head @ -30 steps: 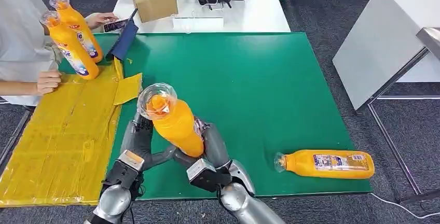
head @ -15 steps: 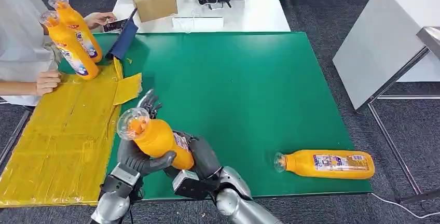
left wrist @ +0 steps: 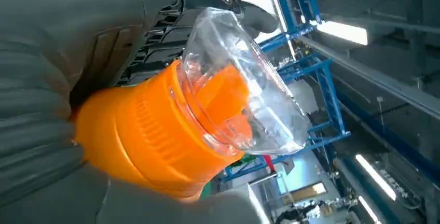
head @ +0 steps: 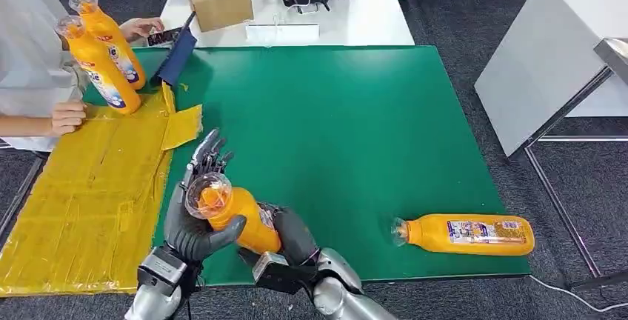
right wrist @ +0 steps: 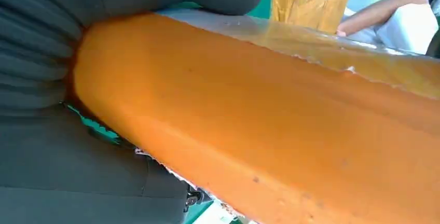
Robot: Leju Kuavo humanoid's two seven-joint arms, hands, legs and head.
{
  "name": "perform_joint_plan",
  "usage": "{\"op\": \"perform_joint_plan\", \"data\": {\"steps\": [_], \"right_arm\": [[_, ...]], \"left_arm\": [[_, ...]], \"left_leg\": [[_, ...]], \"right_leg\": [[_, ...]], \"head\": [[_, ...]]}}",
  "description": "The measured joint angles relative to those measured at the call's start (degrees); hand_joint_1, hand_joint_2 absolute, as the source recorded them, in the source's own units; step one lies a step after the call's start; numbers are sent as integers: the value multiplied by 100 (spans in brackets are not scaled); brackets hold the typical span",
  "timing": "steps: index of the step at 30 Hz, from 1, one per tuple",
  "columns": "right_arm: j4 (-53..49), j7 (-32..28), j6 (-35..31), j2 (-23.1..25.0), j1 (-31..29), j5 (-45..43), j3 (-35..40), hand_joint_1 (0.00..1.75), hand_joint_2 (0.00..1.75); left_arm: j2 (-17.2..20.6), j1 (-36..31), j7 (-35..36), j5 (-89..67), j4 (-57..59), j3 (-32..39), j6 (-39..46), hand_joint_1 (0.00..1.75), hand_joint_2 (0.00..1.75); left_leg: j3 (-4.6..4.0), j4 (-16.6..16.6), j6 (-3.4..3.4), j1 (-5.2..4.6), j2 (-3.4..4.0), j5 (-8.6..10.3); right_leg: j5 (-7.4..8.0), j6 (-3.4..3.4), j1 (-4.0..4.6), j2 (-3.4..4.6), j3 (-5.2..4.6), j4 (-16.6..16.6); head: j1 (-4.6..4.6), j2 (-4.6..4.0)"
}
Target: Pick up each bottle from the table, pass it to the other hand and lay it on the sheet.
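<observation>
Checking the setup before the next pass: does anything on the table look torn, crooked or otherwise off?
Yes, the yellow sheet. It is wrinkled and its corner by the green table is torn into a loose flap. A dark blue folder leans at its far edge. The bottle lying on its side is unspilled, cap on.

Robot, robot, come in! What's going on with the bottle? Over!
Both hands, left hand and right hand, on the bottle. Mid-handover, above the table. Way to the sheet open.

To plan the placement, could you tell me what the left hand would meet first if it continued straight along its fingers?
The left hand points away from the robot, over the green table mat. Its line looks free at first; depth is unclear.
</observation>
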Motion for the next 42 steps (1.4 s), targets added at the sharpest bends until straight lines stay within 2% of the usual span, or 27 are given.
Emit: {"op": "perform_joint_plan", "data": {"steps": [1,3,8,12,18,27,28,42], "right_arm": [[9,-2,-4,0,1,11,-4,175,175],[13,-4,-92,0,17,66,-20,175,175],[-219,0,-870,-53,186,490,-50,175,175],[-453,66,-1032,-125,299,619,-81,175,175],[-956,46,-1634,-212,447,848,-162,175,175],[-1751,166,-1753,-352,644,953,-315,175,175],[-1768,171,-1753,-352,650,951,-328,175,175],[-1810,168,-1694,-330,659,946,-372,175,175]], "left_arm": [[9,-1,4,-13,0,-20,0,0,175],[13,-4,31,-96,0,-31,7,0,175],[0,-16,273,-363,42,-52,155,0,175],[-42,-32,299,-374,90,-63,179,0,175],[-103,-28,404,-396,125,-72,291,0,175],[-245,-57,500,-420,153,-122,297,0,175],[-249,-56,509,-420,153,-122,297,175,175],[-273,-30,435,-234,166,-157,280,175,175]], "left_leg": [[0,0,0,0,0,0],[0,0,0,0,-1,0],[0,0,0,0,-1,0],[-1,0,0,0,-1,0],[-1,0,0,0,-1,0],[-1,0,0,-1,-5,0],[-1,0,0,-1,-5,0],[-1,0,0,0,-5,0]], "right_leg": [[0,0,0,0,-1,0],[0,0,0,-1,-1,0],[0,0,-1,-1,0,0],[0,0,-1,0,0,0],[0,0,0,1,0,0],[1,1,-1,0,3,0],[1,1,0,0,3,0],[0,1,0,0,5,0]], "head": [[-2,0],[-2,0],[0,0],[0,0],[0,0],[0,0],[0,0],[0,0]]}}
